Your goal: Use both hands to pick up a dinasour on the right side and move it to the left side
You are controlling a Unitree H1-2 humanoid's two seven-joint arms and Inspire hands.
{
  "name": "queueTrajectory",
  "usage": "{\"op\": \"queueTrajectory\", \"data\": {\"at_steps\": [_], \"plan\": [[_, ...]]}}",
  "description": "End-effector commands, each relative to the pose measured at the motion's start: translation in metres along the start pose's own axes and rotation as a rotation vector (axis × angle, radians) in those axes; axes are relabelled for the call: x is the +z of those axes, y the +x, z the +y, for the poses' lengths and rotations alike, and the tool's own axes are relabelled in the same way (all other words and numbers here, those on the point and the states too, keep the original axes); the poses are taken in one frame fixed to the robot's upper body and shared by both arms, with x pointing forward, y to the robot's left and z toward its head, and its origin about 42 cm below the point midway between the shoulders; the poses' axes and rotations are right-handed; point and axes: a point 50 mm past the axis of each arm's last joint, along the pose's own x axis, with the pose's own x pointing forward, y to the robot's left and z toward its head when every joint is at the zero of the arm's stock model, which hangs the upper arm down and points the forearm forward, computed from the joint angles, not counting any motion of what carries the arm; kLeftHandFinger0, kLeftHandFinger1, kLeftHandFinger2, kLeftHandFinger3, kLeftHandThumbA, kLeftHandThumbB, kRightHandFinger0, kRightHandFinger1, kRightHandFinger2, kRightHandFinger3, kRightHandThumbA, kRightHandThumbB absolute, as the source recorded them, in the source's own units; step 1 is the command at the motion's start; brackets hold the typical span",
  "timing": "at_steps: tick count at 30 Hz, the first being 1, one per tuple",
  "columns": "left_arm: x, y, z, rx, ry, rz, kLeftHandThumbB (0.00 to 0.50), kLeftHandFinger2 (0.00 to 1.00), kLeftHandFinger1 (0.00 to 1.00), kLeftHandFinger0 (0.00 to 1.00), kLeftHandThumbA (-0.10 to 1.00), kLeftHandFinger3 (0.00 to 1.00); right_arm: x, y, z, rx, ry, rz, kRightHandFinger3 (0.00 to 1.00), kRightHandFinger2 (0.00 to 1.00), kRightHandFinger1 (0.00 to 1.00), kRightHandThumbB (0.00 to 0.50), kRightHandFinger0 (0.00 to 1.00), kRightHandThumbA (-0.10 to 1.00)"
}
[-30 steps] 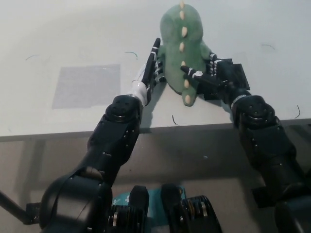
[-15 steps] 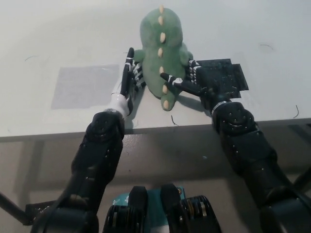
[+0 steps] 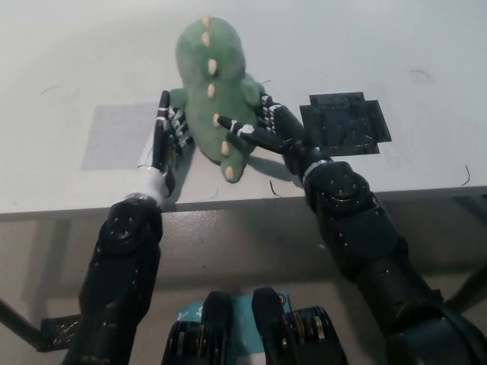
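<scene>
A green plush dinosaur [image 3: 207,95] with a row of cream spikes down its back is held just above the white table [image 3: 342,46], tail pointing toward me. It is squeezed between my two hands. My left hand [image 3: 164,135] presses flat against its left flank, fingers straight. My right hand [image 3: 268,132] presses on its right flank, with the thumb reaching across its lower back. The dinosaur is between a grey patch [image 3: 114,137] and a black square mat [image 3: 345,122], close to the grey patch's right edge.
The black square mat lies bare to the right of my right hand. The table's front edge [image 3: 228,204] runs just below both wrists. A few thin dark threads lie scattered on the white surface.
Both hands have slid left with the dinosaur clamped between them. The black mat, first hidden under my right hand, now lies fully uncovered.
</scene>
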Motion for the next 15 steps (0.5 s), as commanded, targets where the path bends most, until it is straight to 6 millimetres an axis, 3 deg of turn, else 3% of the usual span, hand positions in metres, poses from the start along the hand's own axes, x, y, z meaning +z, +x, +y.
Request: {"op": "queueTrajectory", "data": {"at_steps": [1, 3, 7, 10, 12, 15], "plan": [[0.035, 0.002, -0.006, -0.032, 0.022, -0.103, 0.393, 1.0, 1.0, 1.0, 1.0, 1.0, 0.043, 0.009, 0.038, 0.137, -0.036, -0.136, 1.0, 1.0, 1.0, 0.367, 1.0, 1.0], [0.037, -0.003, -0.003, -0.021, 0.026, -0.114, 0.372, 1.0, 1.0, 1.0, 1.0, 1.0, 0.048, 0.009, 0.041, 0.158, -0.033, -0.126, 1.0, 1.0, 1.0, 0.37, 1.0, 1.0], [0.042, -0.01, 0.002, -0.01, 0.031, -0.129, 0.393, 1.0, 1.0, 1.0, 1.0, 1.0, 0.052, 0.007, 0.046, 0.173, -0.045, -0.138, 1.0, 1.0, 1.0, 0.356, 1.0, 1.0], [0.045, -0.016, 0.008, 0.011, 0.044, -0.137, 0.38, 1.0, 1.0, 1.0, 1.0, 1.0, 0.057, 0.006, 0.053, 0.196, -0.035, -0.146, 1.0, 1.0, 1.0, 0.354, 1.0, 1.0], [0.048, -0.025, 0.012, 0.026, 0.055, -0.163, 0.356, 1.0, 1.0, 1.0, 1.0, 1.0, 0.063, 0.005, 0.058, 0.22, -0.045, -0.163, 1.0, 1.0, 1.0, 0.317, 1.0, 1.0], [0.049, -0.03, 0.015, 0.037, 0.047, -0.172, 0.352, 1.0, 1.0, 1.0, 1.0, 1.0, 0.065, 0.005, 0.061, 0.237, -0.05, -0.163, 1.0, 1.0, 1.0, 0.33, 1.0, 1.0]]}}
